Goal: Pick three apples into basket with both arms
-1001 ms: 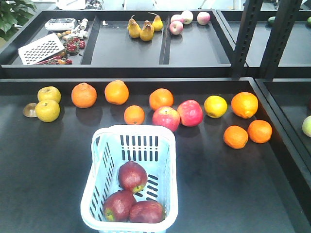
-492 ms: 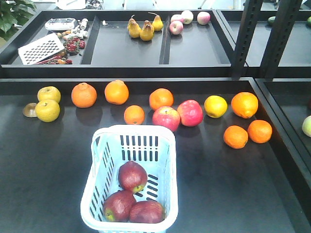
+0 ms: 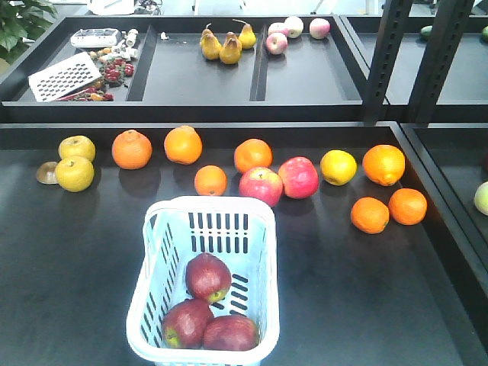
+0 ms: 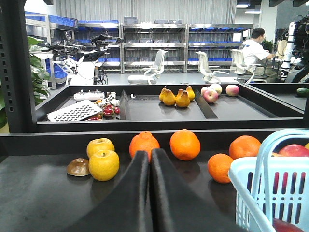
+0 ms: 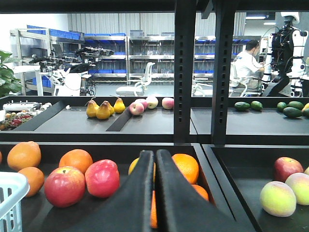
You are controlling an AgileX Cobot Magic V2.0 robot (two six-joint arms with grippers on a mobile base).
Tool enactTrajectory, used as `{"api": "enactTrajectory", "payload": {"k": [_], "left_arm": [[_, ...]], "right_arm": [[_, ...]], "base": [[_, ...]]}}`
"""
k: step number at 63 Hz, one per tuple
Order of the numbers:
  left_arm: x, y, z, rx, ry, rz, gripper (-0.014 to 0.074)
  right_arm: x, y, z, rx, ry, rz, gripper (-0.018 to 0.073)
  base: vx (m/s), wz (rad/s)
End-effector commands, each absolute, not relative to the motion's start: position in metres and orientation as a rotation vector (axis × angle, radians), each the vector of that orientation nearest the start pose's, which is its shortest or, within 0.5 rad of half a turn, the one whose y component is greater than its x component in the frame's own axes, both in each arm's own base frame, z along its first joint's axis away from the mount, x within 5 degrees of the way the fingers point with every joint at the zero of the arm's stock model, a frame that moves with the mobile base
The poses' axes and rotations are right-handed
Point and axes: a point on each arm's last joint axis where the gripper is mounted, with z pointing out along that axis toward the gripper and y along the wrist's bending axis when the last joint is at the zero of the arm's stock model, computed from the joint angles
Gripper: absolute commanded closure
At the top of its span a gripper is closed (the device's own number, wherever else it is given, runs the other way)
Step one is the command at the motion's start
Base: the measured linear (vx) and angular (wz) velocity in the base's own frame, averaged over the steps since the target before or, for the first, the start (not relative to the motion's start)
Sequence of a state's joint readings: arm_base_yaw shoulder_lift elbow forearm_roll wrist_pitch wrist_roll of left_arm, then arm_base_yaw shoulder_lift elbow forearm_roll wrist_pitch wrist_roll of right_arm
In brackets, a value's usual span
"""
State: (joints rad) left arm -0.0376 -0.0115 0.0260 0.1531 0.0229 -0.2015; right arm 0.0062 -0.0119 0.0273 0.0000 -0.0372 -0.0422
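The three dark maroon apples lie inside the pale blue basket (image 3: 152, 229) at the table's front centre: one in the middle (image 3: 207, 277), one front left (image 3: 185, 323), one front right (image 3: 230, 333). Neither arm shows in the front view. In the left wrist view my left gripper (image 4: 149, 152) is shut and empty, low over the table, with the basket (image 4: 241, 181) just to its right. In the right wrist view my right gripper (image 5: 154, 152) is shut and empty, in front of the oranges, with the basket's corner (image 5: 10, 183) at far left.
A row of fruit lies behind the basket: yellow apples (image 3: 75, 173), oranges (image 3: 183, 145), two pink-red apples (image 3: 261, 186) and more oranges (image 3: 370, 214) at the right. Raised trays behind hold pears (image 3: 229, 47) and a grater (image 3: 64, 76). Black posts (image 3: 389, 61) stand at the right.
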Motion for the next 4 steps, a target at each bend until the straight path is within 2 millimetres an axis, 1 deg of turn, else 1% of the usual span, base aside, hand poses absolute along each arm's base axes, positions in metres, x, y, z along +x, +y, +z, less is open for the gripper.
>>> {"api": "enactTrajectory", "payload": {"k": [1,4], "left_arm": [[0.0548,-0.0026,0.2084,-0.016,1.442,-0.09,0.0603],[0.0548,-0.0026,0.2084,-0.016,1.442,-0.09,0.0603]], "right_arm": [[0.0547,0.0,0.211,-0.031,1.381,-0.038,0.0568],[0.0547,0.0,0.211,-0.031,1.381,-0.038,0.0568]], "base": [[0.0,0.0],[0.0,0.0]]}}
